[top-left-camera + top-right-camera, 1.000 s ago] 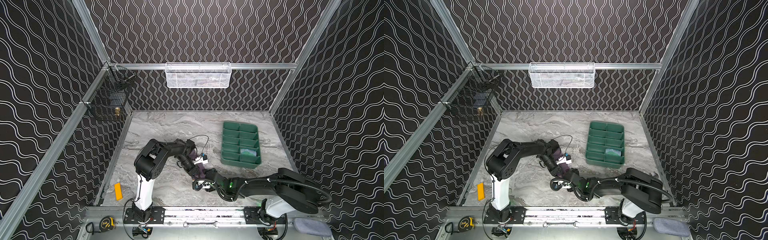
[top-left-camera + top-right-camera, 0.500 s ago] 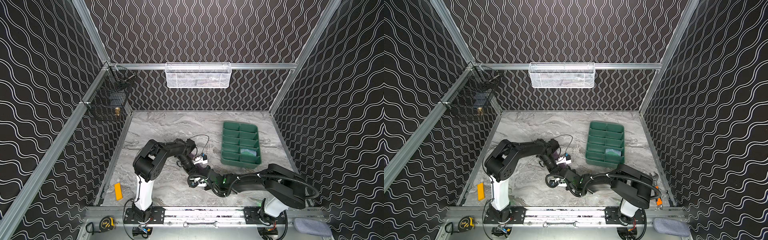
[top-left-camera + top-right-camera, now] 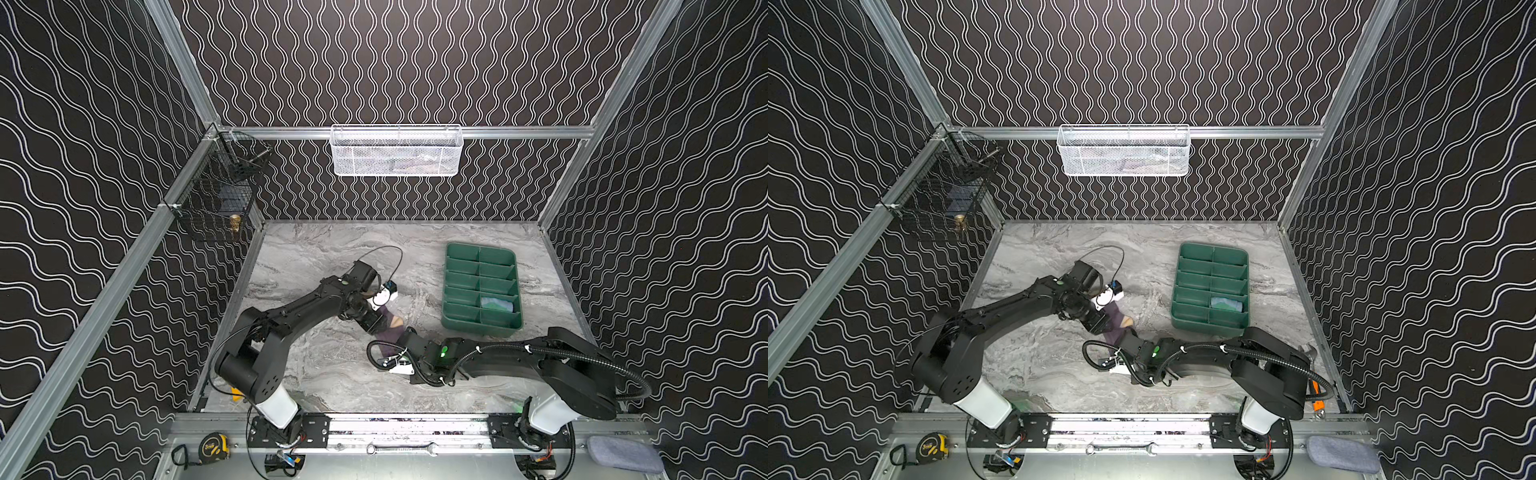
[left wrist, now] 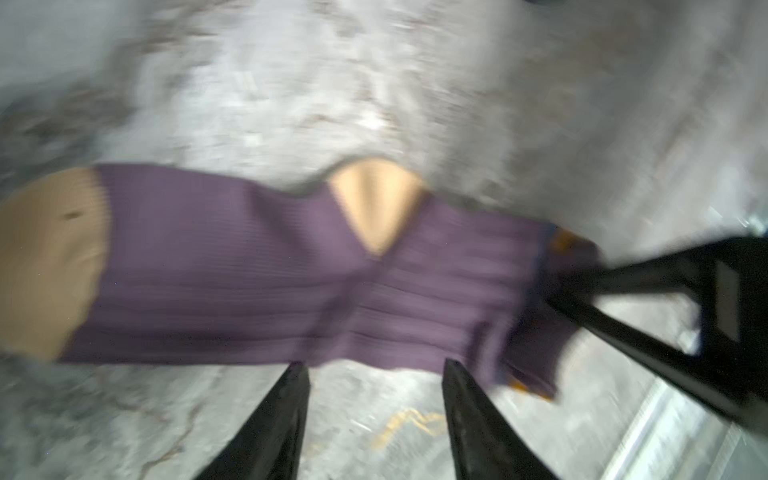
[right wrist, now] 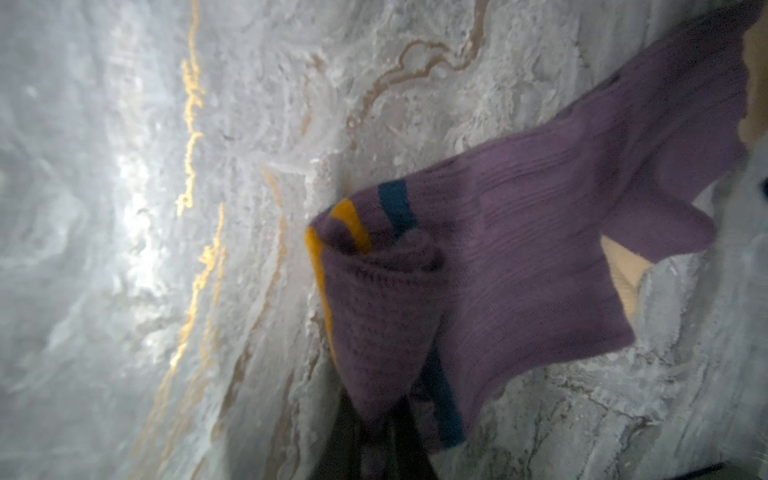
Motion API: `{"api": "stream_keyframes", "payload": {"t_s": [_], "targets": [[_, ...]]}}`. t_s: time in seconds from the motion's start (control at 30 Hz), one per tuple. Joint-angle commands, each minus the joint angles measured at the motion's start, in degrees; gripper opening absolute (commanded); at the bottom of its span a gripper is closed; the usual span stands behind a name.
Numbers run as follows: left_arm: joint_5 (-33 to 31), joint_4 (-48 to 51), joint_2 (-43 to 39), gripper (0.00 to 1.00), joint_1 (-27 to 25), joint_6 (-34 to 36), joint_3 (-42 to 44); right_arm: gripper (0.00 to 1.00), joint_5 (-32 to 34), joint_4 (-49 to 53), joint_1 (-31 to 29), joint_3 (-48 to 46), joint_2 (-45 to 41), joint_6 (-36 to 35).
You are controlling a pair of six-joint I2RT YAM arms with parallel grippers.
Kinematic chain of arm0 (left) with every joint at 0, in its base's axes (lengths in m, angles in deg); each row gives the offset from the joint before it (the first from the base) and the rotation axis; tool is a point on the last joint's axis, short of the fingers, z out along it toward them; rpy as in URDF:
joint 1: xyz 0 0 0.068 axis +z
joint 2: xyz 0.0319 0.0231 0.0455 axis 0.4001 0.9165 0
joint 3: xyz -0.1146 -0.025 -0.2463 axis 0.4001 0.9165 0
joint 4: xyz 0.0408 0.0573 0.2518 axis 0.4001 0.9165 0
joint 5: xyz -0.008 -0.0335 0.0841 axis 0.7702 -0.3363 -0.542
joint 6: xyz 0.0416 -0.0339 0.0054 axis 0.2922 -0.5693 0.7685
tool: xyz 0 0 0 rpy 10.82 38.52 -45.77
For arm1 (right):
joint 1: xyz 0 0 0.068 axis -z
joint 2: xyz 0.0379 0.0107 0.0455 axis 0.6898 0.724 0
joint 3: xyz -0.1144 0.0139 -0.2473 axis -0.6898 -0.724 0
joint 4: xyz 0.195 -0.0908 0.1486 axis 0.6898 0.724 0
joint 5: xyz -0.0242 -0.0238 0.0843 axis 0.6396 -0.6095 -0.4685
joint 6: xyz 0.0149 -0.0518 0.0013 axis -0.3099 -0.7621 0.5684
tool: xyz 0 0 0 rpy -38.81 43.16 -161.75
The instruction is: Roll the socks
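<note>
The purple sock (image 3: 392,327) (image 3: 1120,323) lies stretched on the marble table, its tan toe and heel showing in the left wrist view (image 4: 249,270). My right gripper (image 5: 376,419) (image 3: 402,337) is shut on the sock's bunched cuff (image 5: 374,316), by the orange and navy stripes. My left gripper (image 4: 374,365) (image 3: 374,326) is open, its fingertips (image 4: 297,374) at the sock's long edge with only bare table between them. The blue sock (image 3: 496,304) (image 3: 1225,303) sits bundled in a tray compartment.
A green divided tray (image 3: 453,324) stands right of the sock. A white mesh basket (image 3: 397,151) hangs on the back wall and a black wire basket (image 3: 216,203) on the left wall. A tape measure (image 3: 214,445) and a grey-blue pad (image 3: 623,453) lie past the front rail.
My left gripper's jaws have opened and let go of the purple sock. My right gripper has shut on the sock's cuff, and the right arm has shifted.
</note>
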Motion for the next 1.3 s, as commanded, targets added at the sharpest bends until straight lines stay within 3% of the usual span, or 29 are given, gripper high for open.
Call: {"api": "stream_keyframes", "payload": {"t_s": [0.0,0.17,0.6,0.93,1.27], "targets": [[-7.7,-0.83,6.8,0.46,0.14,-6.02,-5.22,0.0,-5.84,13.26,-0.14,0.87,1.53,3.38],[-9.58,-0.83,13.28,0.42,-0.07,-9.62,-9.2,0.0,-5.91,14.53,-0.14,3.38,2.95,5.06],[-2.99,-1.08,23.59,0.36,-7.44,-1.72,-20.19,0.0,-19.31,27.64,1.64,16.88,12.13,9.72],[-3.11,1.59,16.95,0.42,-7.53,2.71,-20.35,0.0,-24.94,30.53,10.39,19.44,12.03,10.23],[-8.22,4.48,10.54,0.51,-7.21,7.05,-29.07,0.0,-26.71,32.52,11.02,19.51,13.01,11.18]]}}
